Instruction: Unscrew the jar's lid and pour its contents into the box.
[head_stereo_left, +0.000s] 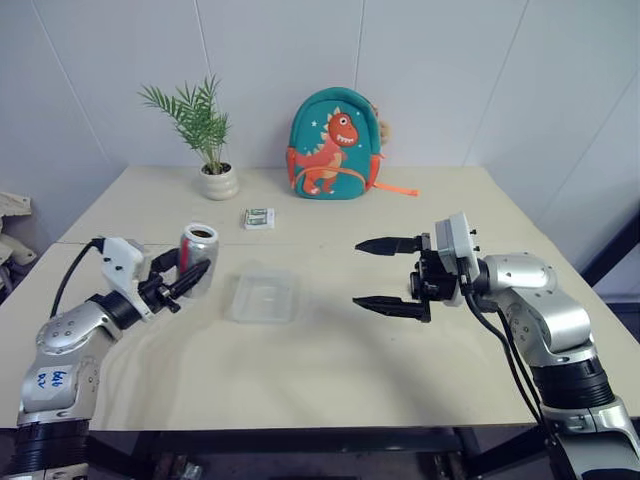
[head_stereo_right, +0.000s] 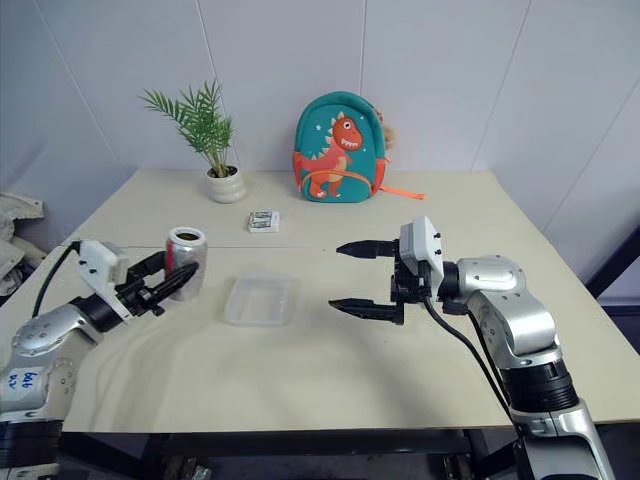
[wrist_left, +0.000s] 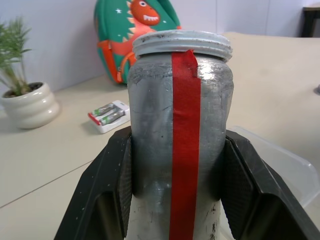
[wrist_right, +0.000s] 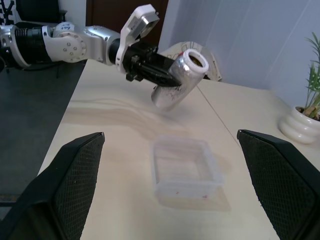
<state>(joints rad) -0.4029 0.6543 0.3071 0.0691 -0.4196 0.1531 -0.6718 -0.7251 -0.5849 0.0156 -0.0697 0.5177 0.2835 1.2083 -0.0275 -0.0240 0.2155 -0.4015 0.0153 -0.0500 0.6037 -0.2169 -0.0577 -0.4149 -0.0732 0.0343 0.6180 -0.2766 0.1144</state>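
My left gripper (head_stereo_left: 188, 277) is shut on the jar (head_stereo_left: 198, 258), a silvery cylinder with a red tape stripe (wrist_left: 184, 150). The jar hangs just above the table, tilted slightly, to the left of the box. Its threaded mouth (wrist_right: 194, 59) is bare and dark inside. The lid is out of view. The box (head_stereo_left: 262, 296), a shallow clear tray, lies flat at the table's middle; a couple of tiny reddish specks (wrist_right: 203, 197) show on its floor. On the box's right side my right gripper (head_stereo_left: 357, 272) hovers open, pointing toward the jar with nothing between its fingers.
A white plant pot (head_stereo_left: 218, 182) and a green dinosaur backpack (head_stereo_left: 335, 145) stand at the table's back edge. A small green-and-white packet (head_stereo_left: 259, 218) lies behind the box. Bare tabletop lies in front of the box and to the right.
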